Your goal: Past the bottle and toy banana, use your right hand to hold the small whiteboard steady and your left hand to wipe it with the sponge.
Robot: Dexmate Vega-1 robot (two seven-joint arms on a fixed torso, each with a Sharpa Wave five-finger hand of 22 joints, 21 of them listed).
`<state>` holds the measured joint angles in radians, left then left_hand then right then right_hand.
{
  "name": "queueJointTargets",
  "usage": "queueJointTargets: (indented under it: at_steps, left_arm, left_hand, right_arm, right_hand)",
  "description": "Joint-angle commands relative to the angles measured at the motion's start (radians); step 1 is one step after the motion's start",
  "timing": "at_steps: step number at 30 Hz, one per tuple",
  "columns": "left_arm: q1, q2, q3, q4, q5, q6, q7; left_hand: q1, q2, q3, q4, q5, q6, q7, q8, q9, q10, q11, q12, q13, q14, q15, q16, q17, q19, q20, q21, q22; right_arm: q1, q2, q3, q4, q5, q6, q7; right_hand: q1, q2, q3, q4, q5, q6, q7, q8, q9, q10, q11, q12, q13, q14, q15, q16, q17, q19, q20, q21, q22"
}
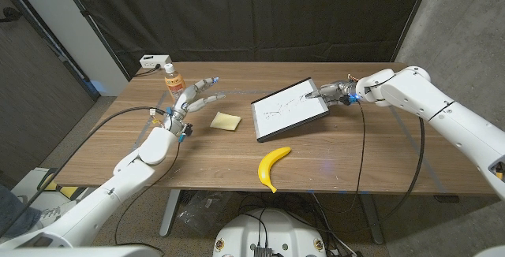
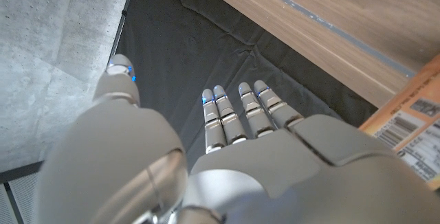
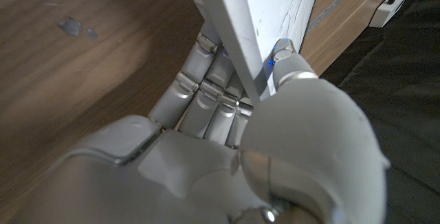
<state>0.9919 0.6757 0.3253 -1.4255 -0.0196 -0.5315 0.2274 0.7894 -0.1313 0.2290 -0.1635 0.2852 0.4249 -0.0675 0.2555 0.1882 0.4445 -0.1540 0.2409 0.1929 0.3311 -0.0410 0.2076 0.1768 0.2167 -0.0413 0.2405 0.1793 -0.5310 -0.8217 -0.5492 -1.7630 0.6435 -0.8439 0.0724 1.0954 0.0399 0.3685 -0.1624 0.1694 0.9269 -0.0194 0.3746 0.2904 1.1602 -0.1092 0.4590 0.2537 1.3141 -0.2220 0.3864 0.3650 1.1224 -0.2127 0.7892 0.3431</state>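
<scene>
The right robot hand (image 1: pixel 335 94) pinches the right edge of the small white, black-framed whiteboard (image 1: pixel 289 108), apparently tilting it off the wooden counter (image 1: pixel 379 150). We see our left robot hand (image 1: pixel 196 95) spread, empty, beside the untouched yellow sponge (image 1: pixel 226 121); wiping remains.

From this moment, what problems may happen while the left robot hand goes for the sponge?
1. The left robot hand is open beside the bottle; reaching for the sponge may tip the bottle.
2. The right robot hand grips only the right edge of the whiteboard, so wiping pressure might pivot the board.
3. The banana lies near the table's front edge and could be pushed off.
</scene>
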Motion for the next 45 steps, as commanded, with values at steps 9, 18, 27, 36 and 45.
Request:
queueJointTargets:
  at_steps: [9, 18, 27, 36, 45]
  left_arm:
    - [0.047, 0.150, -0.042, -0.162, 0.263, 0.155, 0.084]
    - [0.115, 0.274, -0.090, -0.301, 0.303, 0.279, 0.012]
    - [0.143, 0.363, -0.102, -0.393, 0.393, 0.358, -0.029]
    - [0.108, 0.401, -0.077, -0.429, 0.440, 0.391, -0.098]
    - [0.026, 0.434, -0.024, -0.482, 0.532, 0.456, -0.209]
  left_hand:
    - [0.137, 0.062, 0.045, 0.005, -0.014, 0.096, -0.025, 0.017, 0.007, 0.097, -0.017, 0.007, 0.005, 0.083, -0.102, 0.007, 0.001, 0.049, -0.023, 0.003, 0.005]
    - [0.147, 0.065, 0.042, 0.016, -0.033, 0.092, -0.015, 0.005, 0.007, 0.089, 0.005, -0.008, 0.006, 0.091, -0.098, -0.002, 0.001, 0.065, -0.027, 0.004, 0.006]
    - [0.125, 0.051, 0.023, 0.032, -0.047, 0.072, -0.015, -0.011, 0.008, 0.074, 0.009, -0.020, 0.006, 0.079, -0.092, -0.012, 0.003, 0.073, -0.027, 0.002, 0.006]
    - [0.118, 0.047, 0.016, 0.037, -0.051, 0.078, -0.013, -0.012, 0.008, 0.078, 0.010, -0.021, 0.006, 0.090, -0.093, -0.009, 0.003, 0.083, -0.027, 0.004, 0.006]
    - [0.117, 0.057, 0.015, 0.045, -0.056, 0.080, -0.008, -0.016, 0.008, 0.081, 0.016, -0.024, 0.007, 0.109, -0.086, -0.003, 0.007, 0.127, -0.022, 0.019, 0.008]
  right_arm:
    - [0.004, 0.027, 0.006, 0.014, 0.015, -0.020, -0.033]
    - [0.009, 0.014, 0.004, -0.016, 0.015, -0.040, -0.041]
    - [0.013, 0.004, -0.011, -0.025, 0.008, -0.038, -0.024]
    - [0.036, 0.012, -0.033, -0.004, -0.007, -0.038, -0.002]
    - [0.026, 0.013, -0.029, 0.001, -0.004, -0.039, 0.000]
  right_hand:
    - [0.073, 0.068, 0.001, 0.007, 0.005, 0.001, -0.004, -0.004, 0.005, -0.001, 0.001, -0.001, 0.003, -0.004, 0.004, -0.004, 0.004, -0.010, -0.017, 0.012, 0.001]
    - [0.074, 0.067, 0.000, 0.007, 0.005, 0.002, -0.004, -0.006, 0.006, -0.004, 0.000, -0.003, 0.005, -0.008, 0.003, -0.006, 0.005, -0.013, -0.017, 0.014, 0.000]
    - [0.074, 0.068, -0.001, 0.009, 0.005, 0.001, -0.006, -0.008, 0.007, -0.002, 0.001, -0.003, 0.005, -0.009, 0.003, -0.008, 0.007, -0.017, -0.017, 0.017, -0.002]
    - [0.074, 0.069, -0.002, 0.010, 0.005, 0.002, -0.006, -0.009, 0.008, -0.003, 0.000, -0.004, 0.006, -0.009, 0.003, -0.008, 0.009, -0.020, -0.017, 0.020, -0.003]
    - [0.075, 0.070, -0.003, 0.011, 0.005, 0.003, -0.005, -0.011, 0.009, -0.002, 0.000, -0.005, 0.007, -0.008, 0.002, -0.009, 0.010, -0.022, -0.017, 0.023, -0.004]
